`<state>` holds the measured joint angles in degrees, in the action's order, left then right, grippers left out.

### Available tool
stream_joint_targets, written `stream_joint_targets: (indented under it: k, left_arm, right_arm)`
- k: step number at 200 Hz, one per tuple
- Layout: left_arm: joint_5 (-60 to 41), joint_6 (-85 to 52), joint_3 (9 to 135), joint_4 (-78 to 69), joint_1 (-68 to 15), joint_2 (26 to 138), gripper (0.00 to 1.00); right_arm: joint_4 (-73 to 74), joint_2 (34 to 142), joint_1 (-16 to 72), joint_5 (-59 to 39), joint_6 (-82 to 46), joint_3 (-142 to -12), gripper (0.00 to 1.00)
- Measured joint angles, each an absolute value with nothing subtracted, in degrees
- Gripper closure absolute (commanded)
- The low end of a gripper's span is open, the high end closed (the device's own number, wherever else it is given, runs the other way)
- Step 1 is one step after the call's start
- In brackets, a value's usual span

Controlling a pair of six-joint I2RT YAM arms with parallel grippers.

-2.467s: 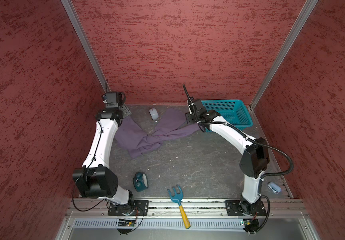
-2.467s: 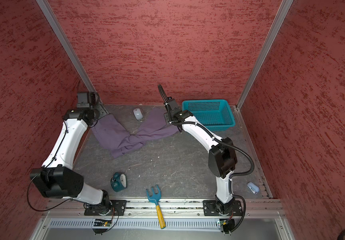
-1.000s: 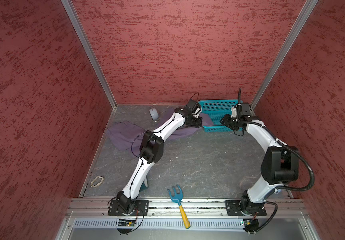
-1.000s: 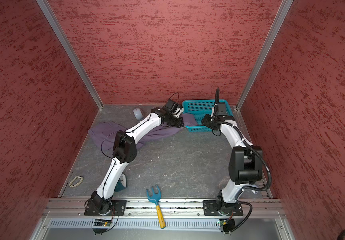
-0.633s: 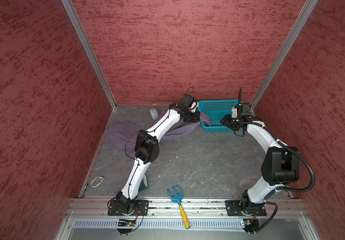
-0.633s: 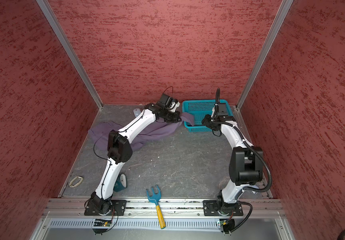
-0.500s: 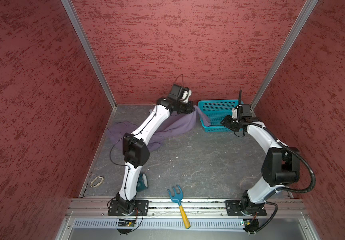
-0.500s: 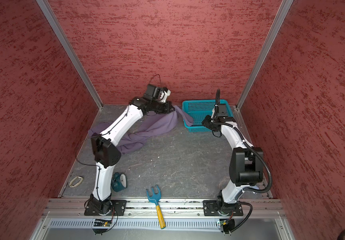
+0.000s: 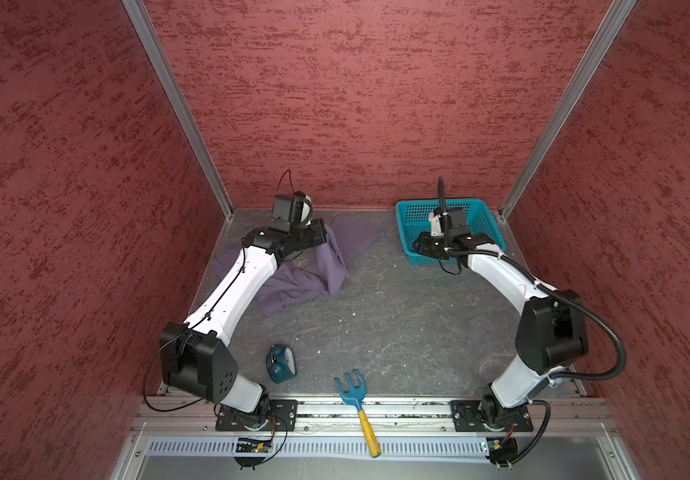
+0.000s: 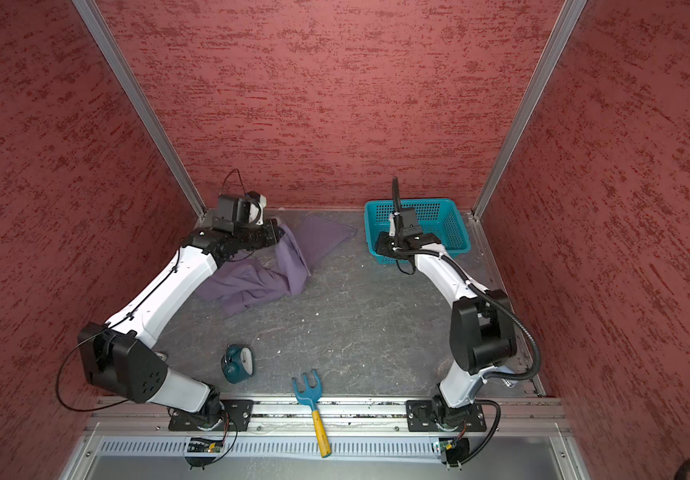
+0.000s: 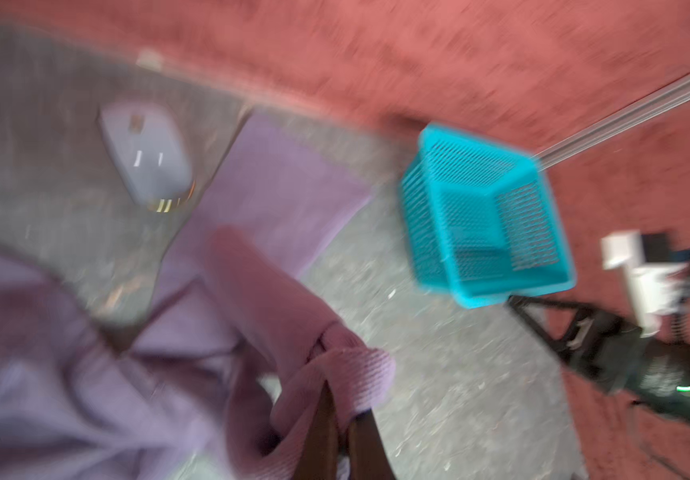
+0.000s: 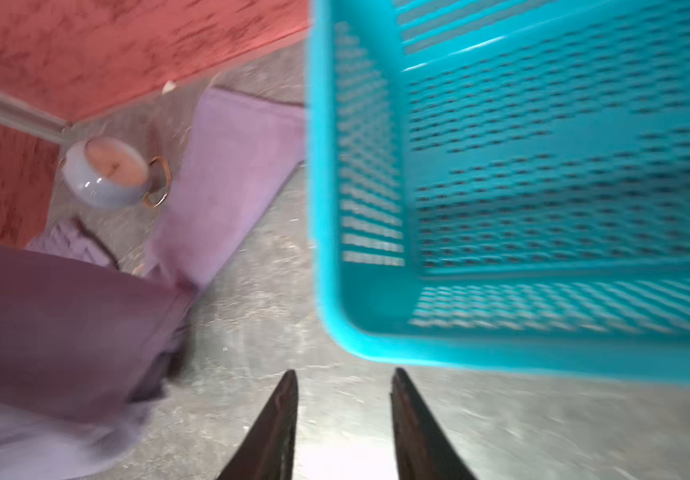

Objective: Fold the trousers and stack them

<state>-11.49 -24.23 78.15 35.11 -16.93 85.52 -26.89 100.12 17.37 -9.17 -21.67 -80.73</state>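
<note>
Left claw clenched on trousers; right claw parted, grasping nothing.
Basket just ahead of right claw, bare mesh inside; trousers hang heaped below left claw; small pot beyond.

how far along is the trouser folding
Done: nothing tidy; the trousers lie rumpled at the back left. In hand: the left gripper pinches a cloth edge, lifted. The right gripper is open and empty beside the basket. Left: the folds and stacking.
</note>
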Motion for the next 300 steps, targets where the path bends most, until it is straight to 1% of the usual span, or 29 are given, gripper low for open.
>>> stream_joint_targets:
  k: [21, 45, 64, 97, 122, 153, 170, 209, 247, 252, 254, 258, 268, 271, 274, 277, 283, 285, 287, 300]
  left_arm:
    - [-11.9, -25.3, 72.1, 35.5, -17.4, 84.1, 0.98]
    - [-12.4, -26.7, 67.8, 35.2, -18.9, 81.5, 0.97]
    - [-13.0, -27.5, 66.6, 34.7, -21.1, 79.9, 0.97]
    - [-13.0, -27.6, 66.4, 34.5, -24.8, 79.4, 0.95]
    - [-12.8, -27.9, 65.5, 34.6, -26.2, 79.2, 0.95]
    - [-12.2, -28.6, 64.4, 34.7, -26.7, 78.2, 0.94]
    - [-11.9, -28.7, 64.3, 34.7, -26.7, 78.0, 0.94]
    - [-11.9, -29.2, 64.3, 34.6, -27.3, 78.0, 0.91]
    - [-11.9, -28.8, 65.5, 35.0, -31.3, 79.2, 0.91]
    - [-11.9, -28.7, 66.0, 35.1, -32.2, 79.6, 0.87]
    - [-12.0, -28.7, 66.1, 35.1, -32.5, 79.8, 0.82]
    - [-12.0, -28.6, 66.5, 35.1, -33.4, 80.2, 0.69]
    - [-12.6, -27.9, 67.6, 35.2, -35.6, 81.6, 0.31]
    - [-12.8, -28.1, 68.1, 35.2, -36.3, 82.0, 0.22]
    - [-13.3, -27.8, 68.7, 35.2, -37.1, 82.6, 0.17]
    - [-13.5, -27.7, 69.3, 35.2, -37.9, 83.2, 0.13]
    - [-14.0, -27.3, 70.8, 35.2, -39.5, 84.6, 0.09]
    - [-14.2, -27.2, 71.2, 35.3, -39.9, 84.9, 0.03]
    - [-14.4, -27.1, 71.8, 35.4, -40.5, 85.4, 0.01]
    - [-14.9, -25.9, 75.5, 36.0, -43.5, 88.1, 0.01]
  right_arm:
    - [-26.7, 106.7, 20.6, -7.0, -20.4, -86.3, 0.61]
    - [-26.4, 113.4, 21.0, -4.9, -20.0, -89.6, 0.6]
    - [-27.2, 117.1, 21.0, -1.6, -20.0, -90.5, 0.59]
    - [-30.1, 119.9, 20.3, 6.9, -19.6, -93.4, 0.56]
    - [-30.4, 119.9, 17.8, 10.6, -19.2, -95.0, 0.55]
    - [-30.4, 120.0, 14.3, 11.5, -17.9, -95.4, 0.55]
    - [-31.6, 121.1, 13.3, 12.1, -17.1, -97.8, 0.55]
    - [-32.8, 124.6, 13.7, 12.4, -15.6, -104.2, 0.56]
    - [-32.3, 123.5, 15.0, 9.1, -15.4, -104.3, 0.56]
    - [-32.0, 122.6, 15.3, 8.6, -15.5, -103.2, 0.55]
    - [-31.9, 122.0, 15.4, 8.6, -15.6, -102.6, 0.55]
    - [-31.4, 121.1, 15.7, 8.2, -15.7, -101.5, 0.54]
    - [-30.6, 117.7, 16.5, 7.4, -16.3, -98.1, 0.52]
    - [-30.0, 116.5, 16.7, 7.0, -16.5, -96.8, 0.52]
    - [-29.8, 115.2, 16.9, 6.8, -16.8, -95.6, 0.51]
    - [-29.3, 113.8, 17.0, 6.5, -17.2, -94.3, 0.5]
    - [-28.1, 110.3, 17.4, 6.1, -18.0, -91.2, 0.49]
    - [-27.8, 109.5, 17.5, 5.8, -18.1, -90.5, 0.49]
    - [-27.5, 108.2, 17.6, 5.8, -18.5, -89.4, 0.49]
    - [-24.7, 100.4, 18.4, 4.9, -20.2, -83.2, 0.47]
